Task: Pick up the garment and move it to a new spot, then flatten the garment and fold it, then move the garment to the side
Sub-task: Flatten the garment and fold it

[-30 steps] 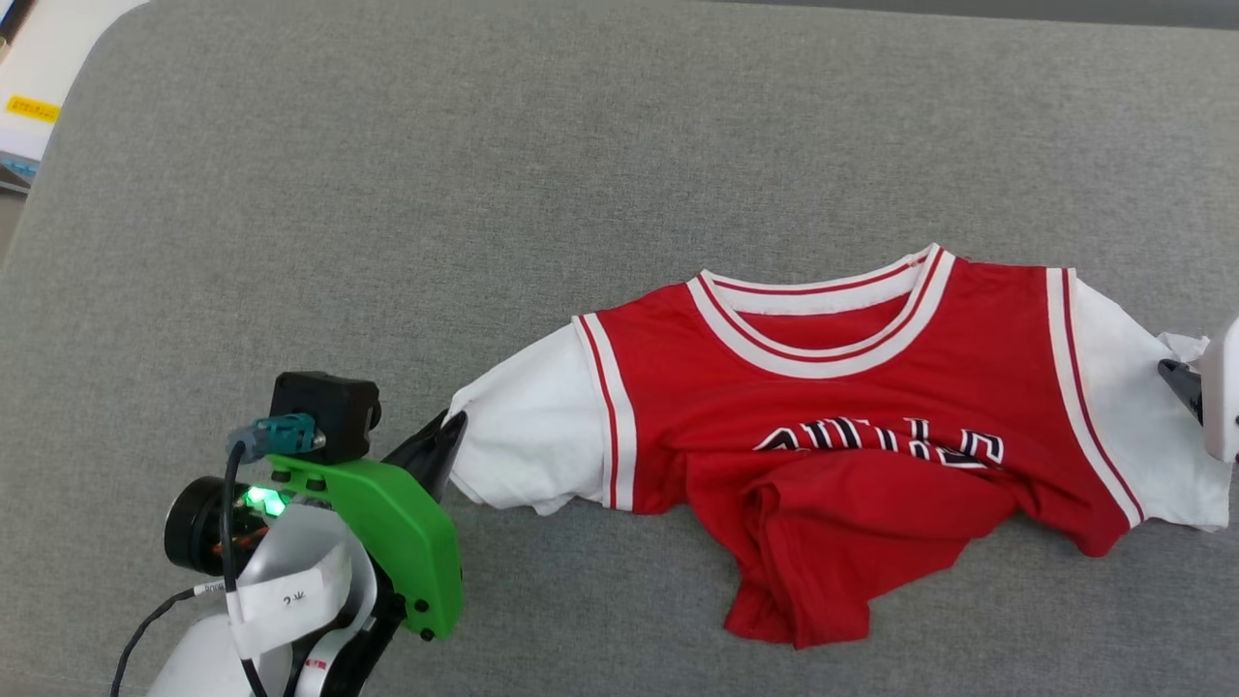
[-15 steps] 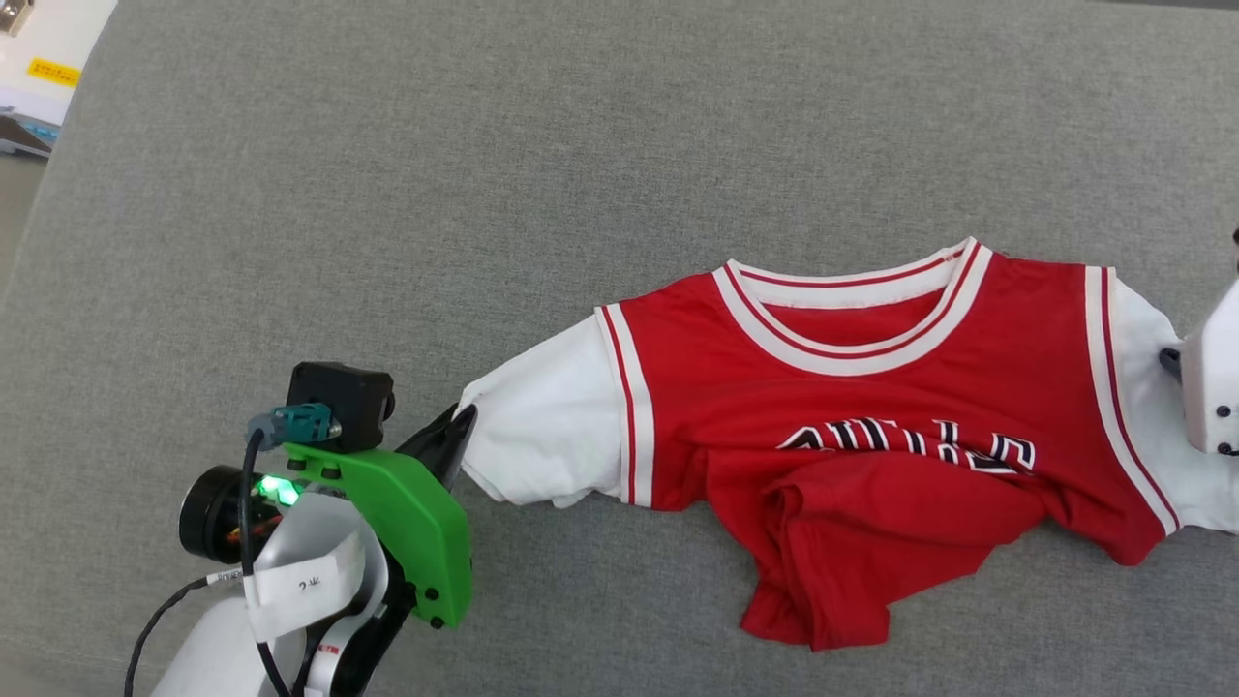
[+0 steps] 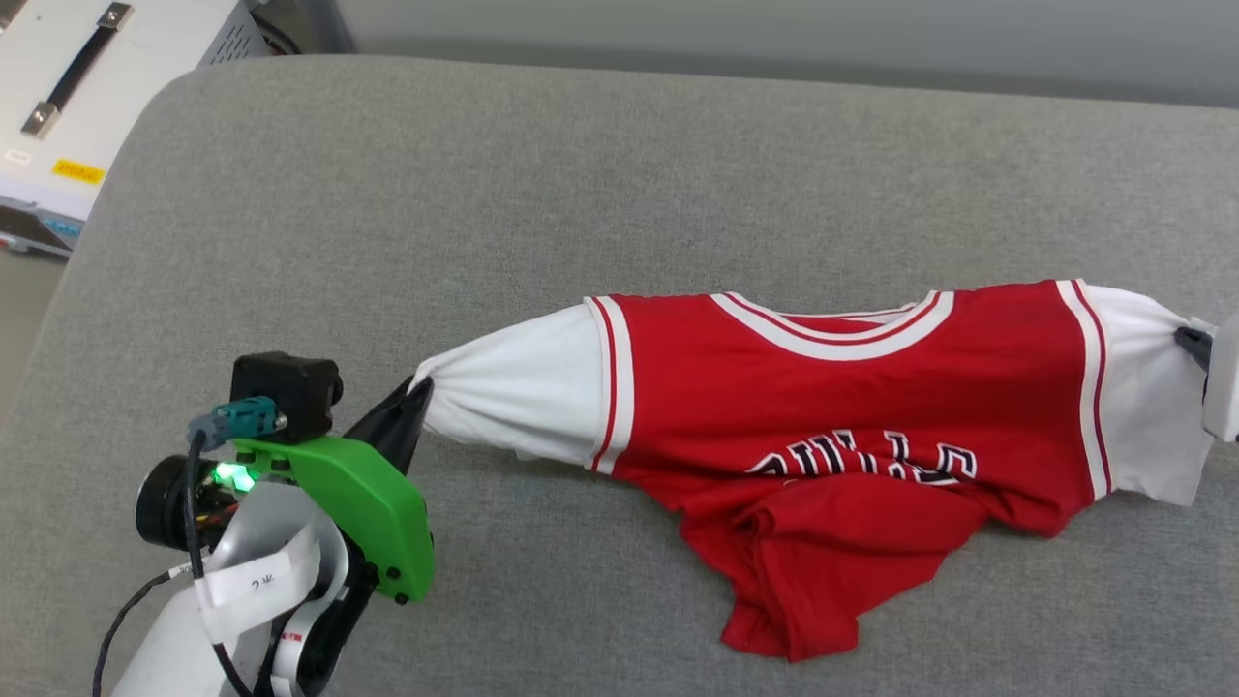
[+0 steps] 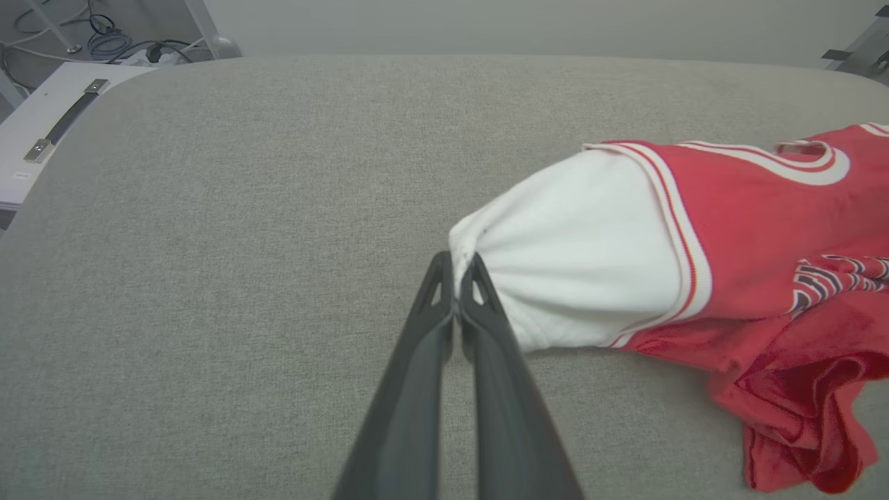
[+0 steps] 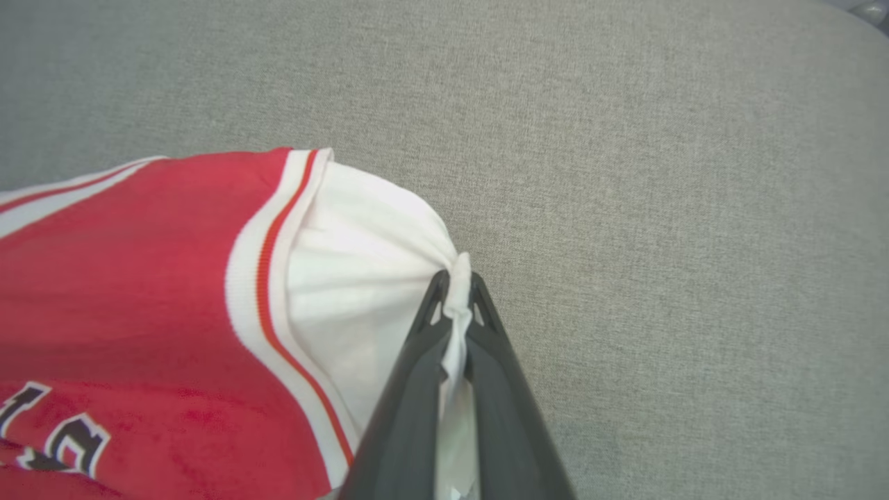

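Between the closed tips of the left gripper (image 3: 418, 392), pinching one white sleeve cuff of the red basketball T-shirt with black lettering (image 3: 832, 387); inside the right gripper (image 5: 456, 281), pinching the opposite cuff. Stretching lengthwise straight from pincer to pincer (hem sagging onto the grey fabric cushion (image 3: 484, 194)), the shirt's body nearer the right arm.

Garment (image 3: 823, 407) now tauter and higher.

Bright, even light from above, sharp head view, faint soft shadow under the garment (image 3: 832, 387) on the grey fabric surface (image 3: 484, 194), green indicator light (image 3: 230, 474) glowing, wrist views bent at edges, red cloth slightly blurred in corners
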Tool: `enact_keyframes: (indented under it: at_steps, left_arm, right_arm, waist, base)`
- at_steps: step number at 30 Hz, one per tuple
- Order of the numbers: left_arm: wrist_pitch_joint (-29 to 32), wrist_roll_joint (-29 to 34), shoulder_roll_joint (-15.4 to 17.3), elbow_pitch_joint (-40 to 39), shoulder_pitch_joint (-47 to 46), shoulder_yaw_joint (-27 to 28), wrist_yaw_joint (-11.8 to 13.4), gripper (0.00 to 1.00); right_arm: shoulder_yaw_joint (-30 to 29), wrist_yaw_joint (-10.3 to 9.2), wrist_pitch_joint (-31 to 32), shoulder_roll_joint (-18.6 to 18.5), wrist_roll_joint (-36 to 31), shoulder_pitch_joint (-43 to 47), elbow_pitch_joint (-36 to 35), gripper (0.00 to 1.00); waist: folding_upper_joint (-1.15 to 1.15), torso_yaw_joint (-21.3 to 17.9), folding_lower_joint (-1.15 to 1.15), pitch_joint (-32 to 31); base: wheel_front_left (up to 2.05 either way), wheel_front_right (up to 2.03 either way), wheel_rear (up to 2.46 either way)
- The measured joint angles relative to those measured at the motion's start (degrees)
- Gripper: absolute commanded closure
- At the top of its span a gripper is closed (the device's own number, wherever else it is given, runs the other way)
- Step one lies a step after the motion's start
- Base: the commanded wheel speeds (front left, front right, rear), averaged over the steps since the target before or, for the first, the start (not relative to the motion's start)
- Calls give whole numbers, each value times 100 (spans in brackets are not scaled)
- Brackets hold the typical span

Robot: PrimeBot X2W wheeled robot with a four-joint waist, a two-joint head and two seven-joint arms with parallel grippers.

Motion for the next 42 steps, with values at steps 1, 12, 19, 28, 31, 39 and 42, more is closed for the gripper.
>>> enact_keyframes:
  at_steps: [1,12,19,28,31,39,42]
  left_arm:
    - [-52,0,10,-14,-10,42,0,100]
    - [-324,66,303,-310,-360,434,48,100]
    - [-331,147,558,-524,-692,698,48,100]
    - [-443,155,820,-571,-1327,958,-56,100]
    - [-442,153,893,-547,-1473,999,-89,100]
    - [-372,87,1146,-58,-2338,947,-500,100]
    - [-366,21,1221,275,-2989,923,-679,100]
  right_arm:
    - [-13,0,-26,-33,37,12,-78,100]
    - [-304,1,-110,-226,391,94,-1179,100]
    - [-595,1,-242,-269,590,24,-1656,100]
    - [-856,3,-339,-246,732,-380,-1982,100]
    - [-861,7,-346,-235,794,-495,-2013,100]
    - [-798,7,-449,-294,844,-1313,-1823,100]
    - [-656,7,-569,-353,803,-1776,-1621,100]
  waist:
    - [0,-20,0,-86]
    - [0,-289,0,-954]
    - [0,-488,0,-1364]
    - [0,-690,0,-1376]
    - [0,-704,0,-1267]
    - [0,-712,0,-768]
    - [0,-710,0,-501]
  base:
    - [0,0,0]
    - [0,0,0]
    - [0,0,0]
    - [0,0,0]
    - [0,0,0]
    - [0,0,0]
    - [0,0,0]
